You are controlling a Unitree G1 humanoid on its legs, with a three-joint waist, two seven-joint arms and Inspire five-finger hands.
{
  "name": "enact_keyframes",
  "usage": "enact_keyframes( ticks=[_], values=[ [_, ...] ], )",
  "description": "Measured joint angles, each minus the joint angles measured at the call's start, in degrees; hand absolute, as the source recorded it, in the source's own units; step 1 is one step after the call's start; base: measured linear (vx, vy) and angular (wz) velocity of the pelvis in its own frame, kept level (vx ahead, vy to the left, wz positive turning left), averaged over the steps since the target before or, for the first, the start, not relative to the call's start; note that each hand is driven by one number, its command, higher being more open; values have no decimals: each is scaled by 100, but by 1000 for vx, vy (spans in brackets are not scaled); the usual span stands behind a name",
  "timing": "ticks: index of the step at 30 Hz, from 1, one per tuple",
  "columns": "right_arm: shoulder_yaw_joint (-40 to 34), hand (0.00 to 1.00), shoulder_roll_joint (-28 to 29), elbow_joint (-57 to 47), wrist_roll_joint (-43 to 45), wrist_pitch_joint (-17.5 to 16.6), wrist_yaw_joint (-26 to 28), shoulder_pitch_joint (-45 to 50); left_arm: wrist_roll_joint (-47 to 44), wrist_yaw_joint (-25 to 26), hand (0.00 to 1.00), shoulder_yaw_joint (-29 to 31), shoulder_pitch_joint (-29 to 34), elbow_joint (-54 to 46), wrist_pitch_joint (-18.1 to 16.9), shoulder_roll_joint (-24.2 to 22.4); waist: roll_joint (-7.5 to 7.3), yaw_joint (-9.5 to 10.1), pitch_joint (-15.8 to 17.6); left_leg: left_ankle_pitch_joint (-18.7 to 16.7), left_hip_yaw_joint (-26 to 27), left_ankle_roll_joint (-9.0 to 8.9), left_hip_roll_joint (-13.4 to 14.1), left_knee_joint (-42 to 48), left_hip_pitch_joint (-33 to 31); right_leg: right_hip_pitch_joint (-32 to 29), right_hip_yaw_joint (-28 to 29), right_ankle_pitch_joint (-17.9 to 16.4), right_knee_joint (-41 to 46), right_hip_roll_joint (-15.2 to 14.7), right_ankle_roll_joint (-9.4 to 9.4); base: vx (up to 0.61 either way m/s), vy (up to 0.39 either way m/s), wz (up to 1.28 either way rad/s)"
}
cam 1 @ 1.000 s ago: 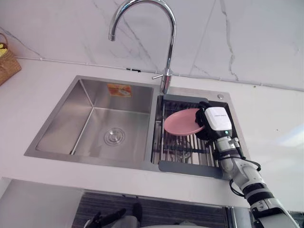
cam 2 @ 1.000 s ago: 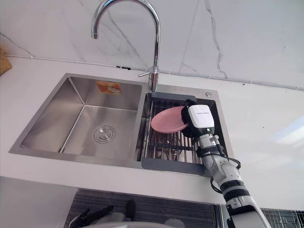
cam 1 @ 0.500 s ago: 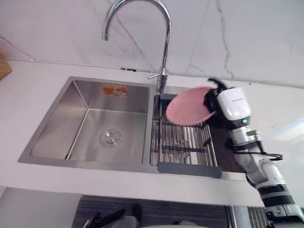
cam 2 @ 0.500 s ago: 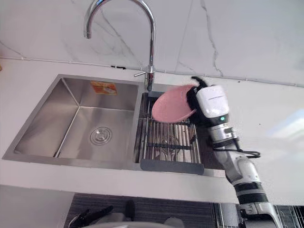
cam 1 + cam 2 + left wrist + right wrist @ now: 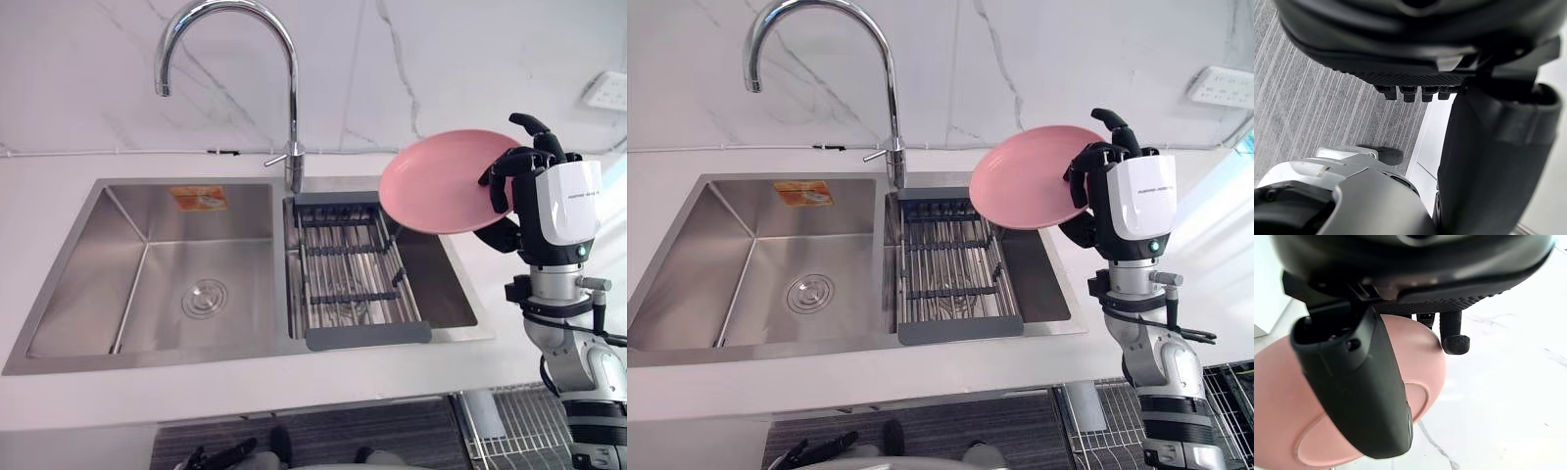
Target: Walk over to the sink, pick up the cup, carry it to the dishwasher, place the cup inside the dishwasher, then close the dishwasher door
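Grips a pink plate [image 5: 446,181], not a cup, with the right hand [image 5: 529,162] at the upper right of the frame. Pinches it at the rim: fingers hooked over one face, thumb laid flat across the other, which bears a foot ring in the right wrist view and is likely the underside. Seems chosen as an edge hold so that the thin plate cannot slide out under its own weight.

Holds the plate tilted and in the air, above the right end of the sink [image 5: 147,245], apart from the rack [image 5: 348,274] and off to the side of the faucet [image 5: 284,98]. Probably keeps that height so the rim clears rack and desk [image 5: 39,166] on the swing away.

Points toward the carry as the step in hand. Suggests a wire basket [image 5: 509,421] at the lower right, perhaps the dishwasher's, as the place to go.

Leaves the left hand [image 5: 1400,58] low over the floor, relaxed and holding nothing, likely spared for the door.
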Motion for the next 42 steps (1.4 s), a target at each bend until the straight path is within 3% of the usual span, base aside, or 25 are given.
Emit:
enact_keyframes(
  ticks=[7,12,13,14,16,19,20,21,22,24,25,28,34,41,42],
  values=[
    [-1051,0,520,-258,623,361,-82,453,7,45,100,-5,6,26,46,-2,16,-76,-9,-18,519,1,120,33,77,-215,468,259,42,89,-115,32,18,-36],
    [-1798,0,1213,-280,866,491,-497,849,16,85,100,43,7,22,172,-8,53,-216,-4,-174,1355,-13,358,6,100,-794,455,610,242,286,-306,-110,4,-99],
    [-1915,0,1322,-319,908,486,-606,980,12,106,100,62,0,9,234,-7,76,-274,7,-214,1567,42,420,3,97,-902,276,637,283,294,-381,-149,-55,-84],
    [-2007,0,1437,-343,999,479,-695,1070,-3,135,100,166,0,11,299,-44,114,-349,24,-206,1783,73,505,11,89,-1074,-142,439,682,231,-661,-183,-65,-92],
    [-2144,0,1622,-343,1073,462,-926,1269,-10,184,100,264,3,23,372,-111,262,-406,-4,-199,2022,85,805,79,27,-1300,-740,154,1567,70,-916,-102,-76,-71],
    [-2193,0,1820,-342,1119,460,-1436,1476,-134,195,100,277,1,4,357,-125,270,-409,-63,-193,2186,56,1200,330,-214,-1239,-1126,-95,2612,-403,-860,-27,-194,-53],
    [-2179,0,1830,-342,1123,458,-1530,1481,-157,192,100,282,-1,-9,344,-106,239,-395,-84,-193,2186,45,1251,407,-308,-1169,-1121,-95,2601,-473,-860,22,-290,-34],
    [-2165,0,1840,-328,1151,450,-1687,1477,-196,207,100,306,-17,-40,292,-70,138,-344,-154,-129,2188,-65,1312,621,-511,-981,-1050,139,2211,-537,-686,46,-331,-30],
    [-2147,0,1826,-190,1207,449,-1764,1378,-264,234,100,442,-104,-23,275,-94,161,-291,-180,-47,2196,-218,1446,798,-711,-842,-1060,98,1569,-247,-598,39,-334,-37],
    [-1929,0,1857,117,1287,513,-1808,1234,-532,313,100,494,-134,-24,228,-131,152,-110,-180,30,2322,-348,1626,898,-699,-463,-1056,112,613,120,-576,-12,-293,-43],
    [-1808,0,1919,212,1285,545,-1807,1254,-751,358,100,492,-150,-36,190,-138,136,-52,-180,42,2353,-451,1680,957,-684,-202,-1026,177,50,274,-474,-42,-246,-32],
    [-1526,0,2100,286,1286,574,-1769,1317,-1009,485,100,509,-151,-61,151,-238,172,6,-168,143,2466,-631,1699,919,-702,-81,-945,125,-466,411,-303,-116,-189,-21],
    [-1507,0,2406,395,1363,621,-1588,1674,-993,552,100,485,-73,-76,158,-374,357,-81,-90,528,2449,-643,1700,386,-479,-87,-950,89,-381,553,-365,-80,-45,-1],
    [-912,0,2592,890,1465,688,-1319,1722,-876,527,100,362,-95,-103,100,-417,586,-49,88,578,2362,-609,1464,206,-424,-130,-1032,15,-222,341,-253,-28,63,9],
    [-866,0,2648,1089,1466,737,-1319,1691,-823,524,100,356,-101,-103,109,-463,689,-42,152,577,2298,-592,1377,160,-428,-132,-1085,-2,-167,263,-221,27,83,24]
  ],
)
